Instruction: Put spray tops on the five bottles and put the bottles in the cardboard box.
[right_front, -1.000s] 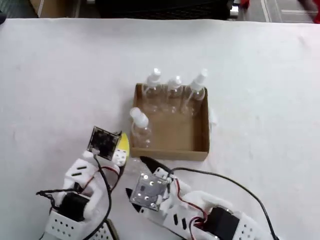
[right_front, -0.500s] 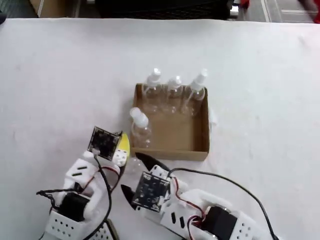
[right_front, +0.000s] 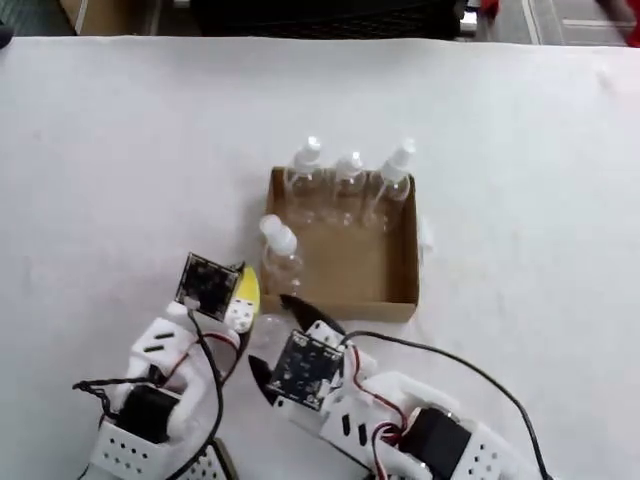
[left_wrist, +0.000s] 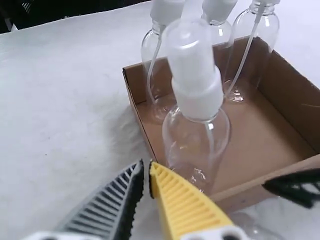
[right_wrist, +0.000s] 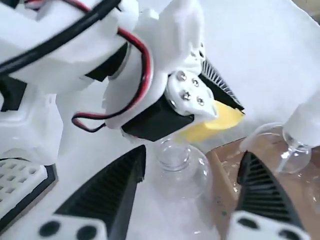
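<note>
The cardboard box (right_front: 400, 285) holds three clear bottles with spray tops along its far wall (right_front: 347, 185) and a fourth topped bottle (right_front: 279, 257) (left_wrist: 196, 135) at its near left corner. A clear bottle without a top (right_front: 263, 335) (right_wrist: 179, 172) sits on the table just in front of that corner. My right gripper (right_front: 268, 335) (right_wrist: 192, 162) is open, and its black fingers (right_wrist: 117, 192) stand on either side of this bottle without touching it. My left gripper (right_front: 249, 280) (left_wrist: 146, 170), grey and yellow, is shut on nothing beside the box's left wall.
The two arms' bodies crowd the near edge of the white table (right_front: 120, 150). The yellow finger (right_wrist: 215, 122) of the left gripper hangs just beyond the topless bottle's neck. A black fingertip (left_wrist: 295, 186) of the right gripper shows by the box's front wall.
My right gripper has moved forward toward the box, so its open fingers now straddle the topless bottle. The left arm has stayed still.
</note>
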